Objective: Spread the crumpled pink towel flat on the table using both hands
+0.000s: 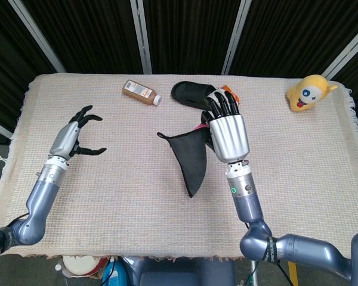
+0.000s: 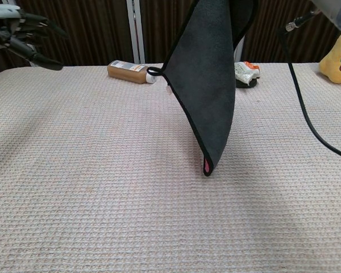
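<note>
Hanging from the right hand (image 1: 228,136), the towel (image 2: 210,85) droops in a dark triangle, its lowest corner showing pink and hovering just at the table (image 1: 125,196) near the middle. That hand grips the towel's top edge from a roughly level pose, fingers curled over the cloth. The left hand (image 1: 74,136) floats above the table's left side, fingers apart and bent, holding nothing, well apart from the towel. Farther back lie a brown bottle (image 1: 141,92), a black slipper (image 1: 191,94) and a yellow plush (image 1: 308,92).

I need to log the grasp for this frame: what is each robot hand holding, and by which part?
The right robot hand holds the towel by its upper edge, the rest hanging down. The left robot hand holds nothing.
</note>
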`<state>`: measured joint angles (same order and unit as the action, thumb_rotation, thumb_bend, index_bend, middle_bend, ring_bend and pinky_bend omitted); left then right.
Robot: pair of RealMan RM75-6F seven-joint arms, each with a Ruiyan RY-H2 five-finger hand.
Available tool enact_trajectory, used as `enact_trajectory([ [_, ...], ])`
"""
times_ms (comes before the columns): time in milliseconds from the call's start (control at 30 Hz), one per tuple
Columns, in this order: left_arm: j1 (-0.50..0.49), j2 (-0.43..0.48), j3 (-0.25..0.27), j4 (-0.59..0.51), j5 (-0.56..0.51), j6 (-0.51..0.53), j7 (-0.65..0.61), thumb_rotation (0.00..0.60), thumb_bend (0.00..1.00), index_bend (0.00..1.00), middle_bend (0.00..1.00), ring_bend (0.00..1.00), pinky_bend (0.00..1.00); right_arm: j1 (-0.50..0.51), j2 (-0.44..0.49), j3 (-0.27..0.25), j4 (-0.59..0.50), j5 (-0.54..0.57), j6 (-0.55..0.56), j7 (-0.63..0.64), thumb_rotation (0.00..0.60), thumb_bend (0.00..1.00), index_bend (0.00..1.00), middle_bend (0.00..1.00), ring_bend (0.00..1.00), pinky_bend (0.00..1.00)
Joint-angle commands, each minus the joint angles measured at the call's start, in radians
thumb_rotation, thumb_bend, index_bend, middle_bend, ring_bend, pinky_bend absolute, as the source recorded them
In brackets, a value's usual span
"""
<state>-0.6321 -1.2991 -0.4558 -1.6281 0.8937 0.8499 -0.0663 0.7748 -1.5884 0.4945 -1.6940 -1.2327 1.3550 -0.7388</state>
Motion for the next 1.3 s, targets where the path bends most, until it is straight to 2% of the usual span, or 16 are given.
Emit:
enact_trajectory([
  [33,-0.098,-0.018,-0.030,0.046,-0.087,-0.101,-0.004,0.600,0.16,0.28,0.00,0.00,0.00,0.001,0.005,-0.005,-0.010,0.007,0.004,-0.005,0.600,0.56,0.67,0.31,0.18,0.16],
  [100,-0.136,-0.027,-0.034,0.061,-0.112,-0.124,0.008,0.600,0.17,0.31,0.00,0.00,0.00,0.003,0.007,-0.007,-0.015,0.011,0.007,-0.010,0.600,0.56,0.67,0.31,0.18,0.16],
  [300,-0.234,-0.028,-0.039,0.094,-0.170,-0.168,0.060,0.600,0.17,0.34,0.00,0.00,0.00,0.007,0.017,-0.010,-0.031,0.019,0.018,-0.031,0.600,0.56,0.67,0.31,0.18,0.17],
  [500,-0.335,0.010,-0.002,0.099,-0.272,-0.211,0.158,0.600,0.19,0.41,0.00,0.00,0.00,0.012,0.027,-0.003,-0.063,0.045,0.027,-0.044,0.600,0.56,0.67,0.31,0.18,0.17],
  [800,-0.462,0.020,0.062,0.073,-0.423,-0.169,0.278,0.600,0.21,0.48,0.00,0.00,0.00,0.020,0.035,-0.013,-0.093,0.056,0.042,-0.059,0.600,0.57,0.67,0.31,0.18,0.18],
  [1000,-0.530,0.009,0.111,0.058,-0.522,-0.133,0.346,0.600,0.21,0.48,0.00,0.00,0.00,0.021,0.037,-0.021,-0.104,0.061,0.052,-0.052,0.600,0.57,0.67,0.31,0.18,0.19],
  [1300,-0.574,-0.019,0.145,0.024,-0.579,-0.096,0.375,0.600,0.21,0.48,0.00,0.00,0.00,0.026,0.039,-0.030,-0.101,0.066,0.055,-0.034,0.600,0.57,0.67,0.31,0.18,0.19],
])
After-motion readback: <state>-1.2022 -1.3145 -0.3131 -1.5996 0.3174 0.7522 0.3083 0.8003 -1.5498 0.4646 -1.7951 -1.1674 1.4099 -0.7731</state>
